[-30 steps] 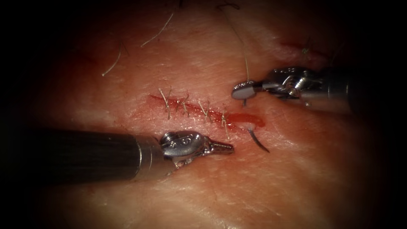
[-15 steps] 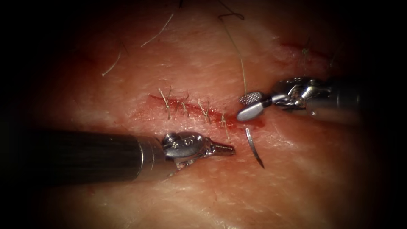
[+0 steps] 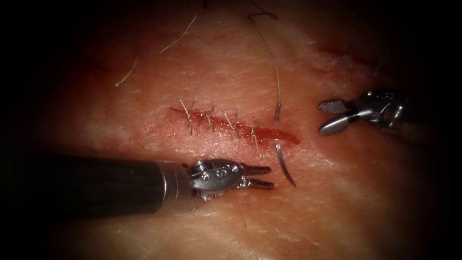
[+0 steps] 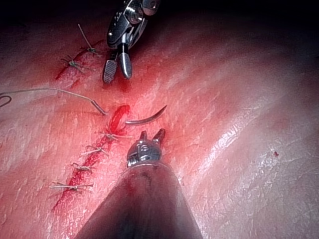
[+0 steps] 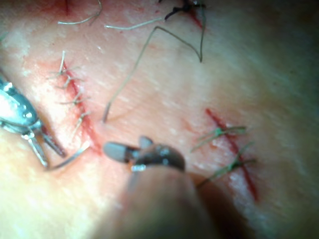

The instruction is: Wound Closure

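The needle [image 3: 284, 162] sits through the tissue [image 3: 231, 72] at the right end of the cut [image 3: 231, 126], its pointed half curving out on the near side just ahead of the left claw [image 3: 262, 176], which is spread wide and grasping nothing. Over to the far right, well apart from the needle, the right claw [image 3: 328, 117] hangs released too, jaws parted, empty after backing off from the cut over the last second. The thread [image 3: 275, 72] trails up from where the needle's tail end goes in, loose across the tissue. Four stitches [image 3: 211, 123] already hold the cut to the left of the needle. My read: the left claw is lined up for the exposed curve. To do it well, grip back from the point, square across the needle body, and follow its arc so the tissue isn't torn.
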`<state>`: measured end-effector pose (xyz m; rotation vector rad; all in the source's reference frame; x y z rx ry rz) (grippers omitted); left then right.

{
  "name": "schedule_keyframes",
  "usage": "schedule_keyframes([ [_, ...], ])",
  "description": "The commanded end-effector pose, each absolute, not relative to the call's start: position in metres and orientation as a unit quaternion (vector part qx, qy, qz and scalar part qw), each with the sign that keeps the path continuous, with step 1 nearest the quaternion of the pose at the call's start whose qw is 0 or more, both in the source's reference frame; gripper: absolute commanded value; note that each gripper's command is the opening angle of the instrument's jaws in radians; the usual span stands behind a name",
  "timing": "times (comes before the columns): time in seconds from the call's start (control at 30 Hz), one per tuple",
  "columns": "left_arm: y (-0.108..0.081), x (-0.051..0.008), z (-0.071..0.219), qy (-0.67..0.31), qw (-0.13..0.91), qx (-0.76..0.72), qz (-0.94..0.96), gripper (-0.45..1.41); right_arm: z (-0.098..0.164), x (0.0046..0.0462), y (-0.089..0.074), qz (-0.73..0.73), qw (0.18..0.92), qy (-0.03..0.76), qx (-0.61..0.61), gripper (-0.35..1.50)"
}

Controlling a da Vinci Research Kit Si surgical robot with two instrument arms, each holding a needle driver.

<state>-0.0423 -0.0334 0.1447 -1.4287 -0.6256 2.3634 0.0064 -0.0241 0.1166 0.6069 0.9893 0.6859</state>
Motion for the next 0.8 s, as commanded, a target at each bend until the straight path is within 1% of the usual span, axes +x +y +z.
schedule_keyframes([
  [0.03,-0.0339,-0.0434,0.1451,-0.211,0.138,-0.500,0.829,0.74,0.1175,0.0070,-0.0253,0.317,0.781,0.460,0.280,1.30],
  [0.07,-0.0339,-0.0439,0.1448,-0.202,0.126,-0.502,0.832,0.82,0.1179,0.0071,-0.0259,0.316,0.781,0.462,0.277,1.30],
  [0.17,-0.0340,-0.0446,0.1444,-0.191,0.107,-0.504,0.835,0.84,0.1187,0.0072,-0.0268,0.312,0.783,0.464,0.274,1.30],
  [0.43,-0.0329,-0.0448,0.1446,-0.165,0.084,-0.497,0.848,0.74,0.1197,0.0072,-0.0279,0.311,0.780,0.468,0.276,1.30],
  [0.5,-0.0322,-0.0444,0.1447,-0.159,0.081,-0.489,0.854,0.74,0.1199,0.0072,-0.0281,0.312,0.779,0.467,0.277,1.30],
  [0.6,-0.0318,-0.0438,0.1446,-0.144,0.070,-0.481,0.862,0.66,0.1202,0.0075,-0.0283,0.313,0.778,0.469,0.279,1.30],
  [0.7,-0.0317,-0.0439,0.1444,-0.136,0.062,-0.478,0.865,0.64,0.1202,0.0077,-0.0284,0.313,0.777,0.470,0.279,1.30],
  [0.8,-0.0317,-0.0441,0.1443,-0.130,0.053,-0.478,0.867,0.57,0.1203,0.0077,-0.0284,0.316,0.774,0.472,0.280,1.30],
])
